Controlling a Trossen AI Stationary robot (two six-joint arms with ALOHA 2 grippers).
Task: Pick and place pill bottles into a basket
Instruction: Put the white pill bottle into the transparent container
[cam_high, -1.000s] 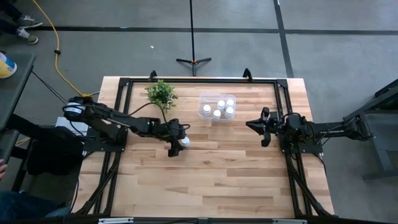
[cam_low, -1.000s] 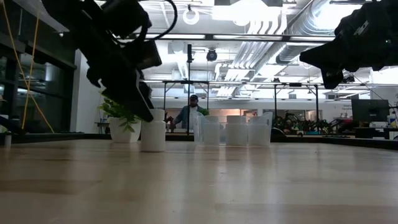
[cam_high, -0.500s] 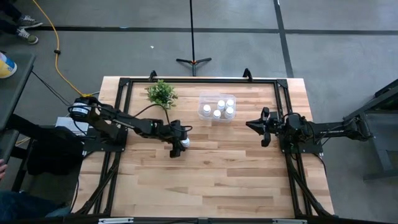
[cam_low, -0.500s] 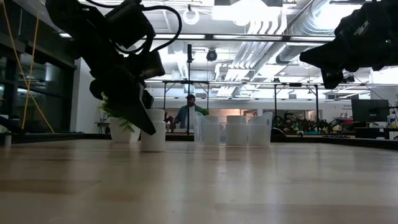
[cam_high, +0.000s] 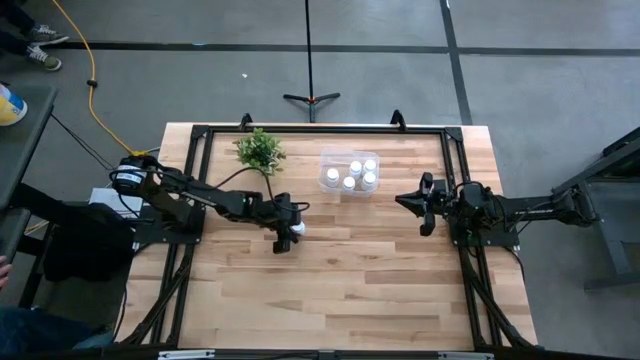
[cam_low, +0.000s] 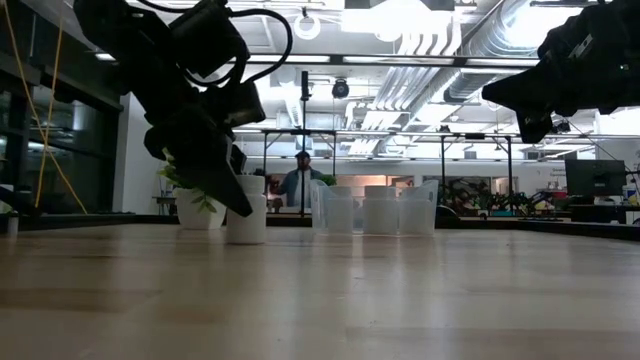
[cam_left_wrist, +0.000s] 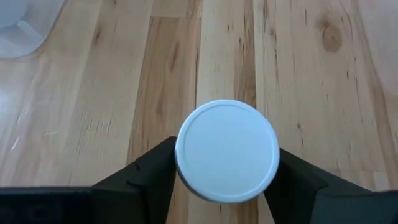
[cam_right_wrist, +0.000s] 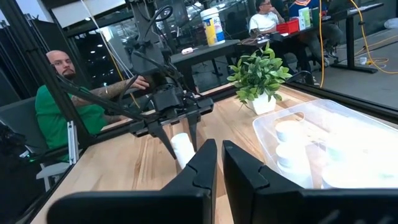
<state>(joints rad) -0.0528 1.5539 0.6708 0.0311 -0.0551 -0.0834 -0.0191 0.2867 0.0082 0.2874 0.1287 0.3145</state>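
One white pill bottle stands upright on the wooden table near its middle; it also shows in the low view and, cap up, in the left wrist view. My left gripper is down over it, a finger on each side. The clear basket sits farther back with several white bottles inside. My right gripper is shut and empty, held above the table to the basket's right. My left gripper pinches the bottle's body between its two fingers, one on each side just under the cap's rim. The fingers come from above, slanting down from the table's left. The bottle stands upright with its base on the table.
A small green potted plant stands left of the basket, behind my left gripper. A black frame runs along the table's far and side edges. A person in a green shirt sits beyond the table's left side.
My left gripper has come down and tipped lower over the standing bottle, its fingers now reaching down along the bottle's sides. The bottle has stayed in place on the table.
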